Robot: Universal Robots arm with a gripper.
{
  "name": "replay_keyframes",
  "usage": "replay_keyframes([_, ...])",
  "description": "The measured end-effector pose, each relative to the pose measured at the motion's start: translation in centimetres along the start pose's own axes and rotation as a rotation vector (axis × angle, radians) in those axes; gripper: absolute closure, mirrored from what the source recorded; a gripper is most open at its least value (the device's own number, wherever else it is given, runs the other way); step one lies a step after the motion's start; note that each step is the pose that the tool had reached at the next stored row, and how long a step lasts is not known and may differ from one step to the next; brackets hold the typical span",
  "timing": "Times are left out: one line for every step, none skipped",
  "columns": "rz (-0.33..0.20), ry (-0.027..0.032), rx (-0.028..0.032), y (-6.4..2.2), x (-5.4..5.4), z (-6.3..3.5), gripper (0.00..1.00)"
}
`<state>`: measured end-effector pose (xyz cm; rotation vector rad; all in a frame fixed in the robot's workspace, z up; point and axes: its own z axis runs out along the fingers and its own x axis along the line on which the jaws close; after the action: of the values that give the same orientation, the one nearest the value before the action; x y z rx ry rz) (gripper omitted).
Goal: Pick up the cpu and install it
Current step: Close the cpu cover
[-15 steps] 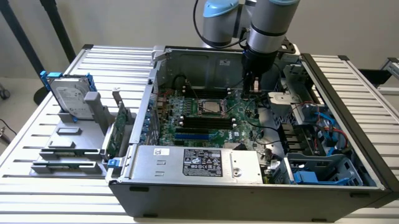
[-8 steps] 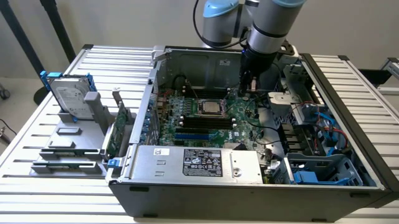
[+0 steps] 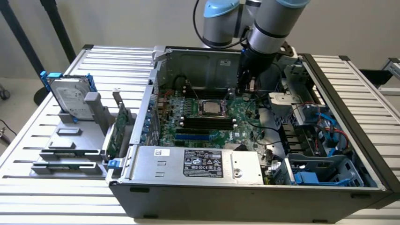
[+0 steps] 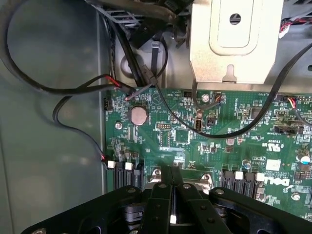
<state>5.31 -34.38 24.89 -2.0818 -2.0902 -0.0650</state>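
Low in the exterior view, at the near wall of the open computer case [image 3: 250, 197], lies the grey power supply [image 3: 194, 164]. Behind it is the green motherboard [image 3: 200, 129], with the cpu [image 3: 211, 108] lying flat in its socket at the frame's centre. Just beyond, toward the upper right, the gripper [image 3: 241, 93] hangs over the board with its jaws pressed shut against each other. A hard drive [image 3: 67, 97] stands well apart at the exterior view's left.
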Motion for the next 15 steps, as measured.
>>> replay_keyframes([-0.002, 0.0001, 0.0050, -0.06, 0.0, 0.01, 0.89])
replay_keyframes([-0.005, 0.0001, 0.0098, -0.14, 0.0, 0.02, 0.89])
replay_keyframes([-0.007, 0.0002, 0.0139, -0.24, 0.0, 0.04, 0.89])
replay_keyframes([-0.010, -0.0001, 0.0168, -0.35, 0.0, 0.05, 0.89])
replay_keyframes([-0.012, -0.0003, 0.0190, -0.48, 0.0, 0.07, 0.89])
replay_keyframes([-0.014, -0.0007, 0.0209, -0.65, 0.0, 0.09, 0.89])
replay_keyframes([-0.016, -0.0009, 0.0225, -0.83, 0.0, 0.12, 0.89])
replay_keyframes([-0.018, -0.0010, 0.0236, -1.03, 0.0, 0.16, 0.89])
replay_keyframes([-0.020, -0.0013, 0.0247, -1.24, 0.0, 0.20, 0.89])
replay_keyframes([-0.021, -0.0016, 0.0257, -1.48, 0.0, 0.25, 0.89])
replay_keyframes([-0.023, -0.0018, 0.0264, -1.72, 0.0, 0.30, 0.89])
replay_keyframes([-0.025, -0.0019, 0.0272, -1.95, 0.0, 0.35, 0.89])
replay_keyframes([-0.026, -0.0021, 0.0280, -2.17, 0.0, 0.40, 0.89])
replay_keyframes([-0.028, -0.0023, 0.0287, -2.39, 0.0, 0.44, 0.89])
replay_keyframes([-0.029, -0.0025, 0.0296, -2.61, 0.0, 0.48, 0.89])
